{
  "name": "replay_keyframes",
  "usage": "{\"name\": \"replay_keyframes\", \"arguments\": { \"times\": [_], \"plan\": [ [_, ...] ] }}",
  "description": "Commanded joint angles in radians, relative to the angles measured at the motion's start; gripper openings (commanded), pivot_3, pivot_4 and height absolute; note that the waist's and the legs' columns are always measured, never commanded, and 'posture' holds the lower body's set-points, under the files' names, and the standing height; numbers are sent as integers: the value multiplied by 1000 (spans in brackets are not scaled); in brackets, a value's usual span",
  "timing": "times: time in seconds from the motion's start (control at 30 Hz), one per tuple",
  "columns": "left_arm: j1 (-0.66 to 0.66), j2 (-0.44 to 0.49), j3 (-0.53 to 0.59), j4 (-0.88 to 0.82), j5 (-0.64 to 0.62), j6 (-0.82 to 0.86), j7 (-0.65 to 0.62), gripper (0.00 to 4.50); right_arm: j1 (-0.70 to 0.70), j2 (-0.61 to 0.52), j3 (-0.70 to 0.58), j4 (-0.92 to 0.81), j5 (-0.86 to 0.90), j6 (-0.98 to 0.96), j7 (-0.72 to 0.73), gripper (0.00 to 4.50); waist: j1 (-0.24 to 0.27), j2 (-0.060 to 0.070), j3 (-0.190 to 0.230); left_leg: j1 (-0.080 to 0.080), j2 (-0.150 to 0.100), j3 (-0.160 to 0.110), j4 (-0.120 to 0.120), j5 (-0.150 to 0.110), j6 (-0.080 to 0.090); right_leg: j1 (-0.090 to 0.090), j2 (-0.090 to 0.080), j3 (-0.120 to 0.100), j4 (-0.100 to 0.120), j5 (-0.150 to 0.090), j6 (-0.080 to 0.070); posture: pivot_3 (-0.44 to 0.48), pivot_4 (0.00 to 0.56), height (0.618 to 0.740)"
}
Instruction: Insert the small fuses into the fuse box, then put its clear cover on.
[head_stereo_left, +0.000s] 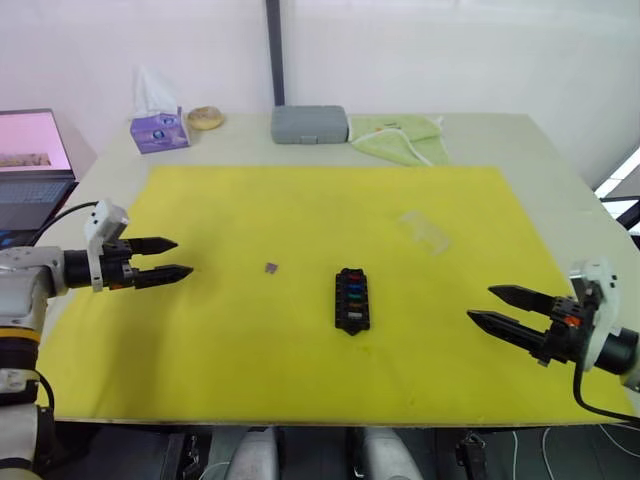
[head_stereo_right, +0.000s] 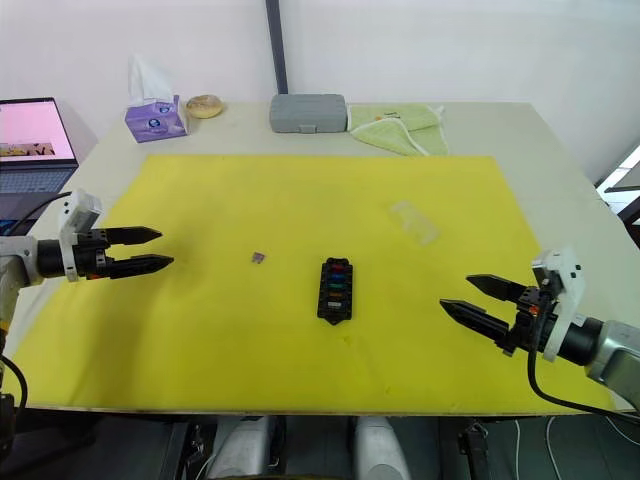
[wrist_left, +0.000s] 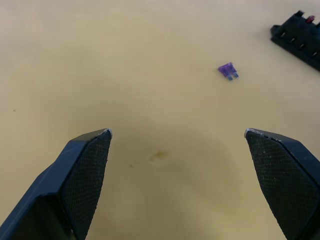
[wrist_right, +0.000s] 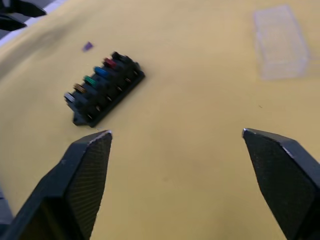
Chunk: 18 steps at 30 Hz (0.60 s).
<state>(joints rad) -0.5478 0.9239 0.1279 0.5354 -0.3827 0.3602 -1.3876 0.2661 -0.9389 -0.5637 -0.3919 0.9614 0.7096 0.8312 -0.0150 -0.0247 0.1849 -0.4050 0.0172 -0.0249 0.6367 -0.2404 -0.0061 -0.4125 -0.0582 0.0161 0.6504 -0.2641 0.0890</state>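
txt: none legible | tissue box (head_stereo_left: 159, 131) far-left corner of tabletop: purple print, too small to read | laptop screen (head_stereo_left: 33, 142) off left edge: pink pic, no readable words | grey case (head_stereo_left: 309, 124) far edge: no label seen | fuse box (head_stereo_left: 352, 299): markings too small to read

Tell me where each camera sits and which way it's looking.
Head views: from above, looking forward and down at the yellow mat, fuse box, both arms.
Left wrist view: along the open left tool toward the purple fuse.
Right wrist view: along the open right tool toward the mat between the fuse box and the clear cover.
Shared: the fuse box.
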Motion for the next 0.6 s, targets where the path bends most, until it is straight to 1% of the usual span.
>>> {"name": "replay_keyframes", "arguments": {
  "times": [0.03, 0.13, 0.2, 0.27, 0.33, 0.4, 0.5, 0.6],
  "plan": [
    [-42, 2, -8, 31, 18, -30, -18, 4500, -10, -16, -50, 2, -29, -19, 37, 4455, 1, 0, 0, 0, 0, 0, 0, 0, 0, 0, 0, 0, 0, 0, 0, 0, 150, 740],
    [-88, -16, -28, 55, 33, -36, -21, 4500, -28, -25, -57, 30, -79, -31, 45, 4455, 4, 0, 0, -1, 0, 0, 1, 0, 0, 0, 0, 0, 0, 0, 0, 0, 150, 740],
    [-129, -47, -46, 74, 24, -1, -41, 4500, -54, -27, -62, 42, -85, -43, 68, 4455, 4, 0, 0, -1, 0, 0, 2, 0, 0, 0, 0, 0, 0, 0, 0, 0, 150, 740],
    [-163, -97, -78, 81, 19, 37, -70, 4500, -97, -42, -58, 26, -59, -20, 78, 4455, 4, 0, 0, -2, 0, 0, 2, 0, 0, 0, 0, 0, 0, 0, 0, 0, 150, 740],
    [-189, -143, -115, 89, 24, 66, -101, 4500, -149, -67, -39, -34, 8, 39, 71, 4455, 4, 0, 0, -2, 0, 0, 4, 0, 1, 1, 0, 0, 0, 0, 0, 0, 150, 740],
    [-203, -166, -138, 99, 33, 79, -124, 4500, -189, -84, -19, -92, 72, 95, 57, 4455, -1, 0, 0, -2, 0, -1, 5, -1, 2, 0, 0, 0, 1, 0, 0, 0, 150, 740],
    [-212, -216, -190, 119, 60, 68, -152, 4500, -275, -102, 75, -220, 145, 139, 16, 4455, -6, 0, 0, -2, 2, -1, 9, -5, 8, 0, 3, 0, 2, 0, 0, 0, 150, 740],
    [-220, -256, -219, 153, 81, 55, -167, 4500, -369, -67, 171, -309, 214, 151, -72, 4455, -1, 0, 0, -2, 2, -1, 10, -5, 9, 0, 3, 1, 3, 0, 0, 0, 150, 740]
  ]
}}
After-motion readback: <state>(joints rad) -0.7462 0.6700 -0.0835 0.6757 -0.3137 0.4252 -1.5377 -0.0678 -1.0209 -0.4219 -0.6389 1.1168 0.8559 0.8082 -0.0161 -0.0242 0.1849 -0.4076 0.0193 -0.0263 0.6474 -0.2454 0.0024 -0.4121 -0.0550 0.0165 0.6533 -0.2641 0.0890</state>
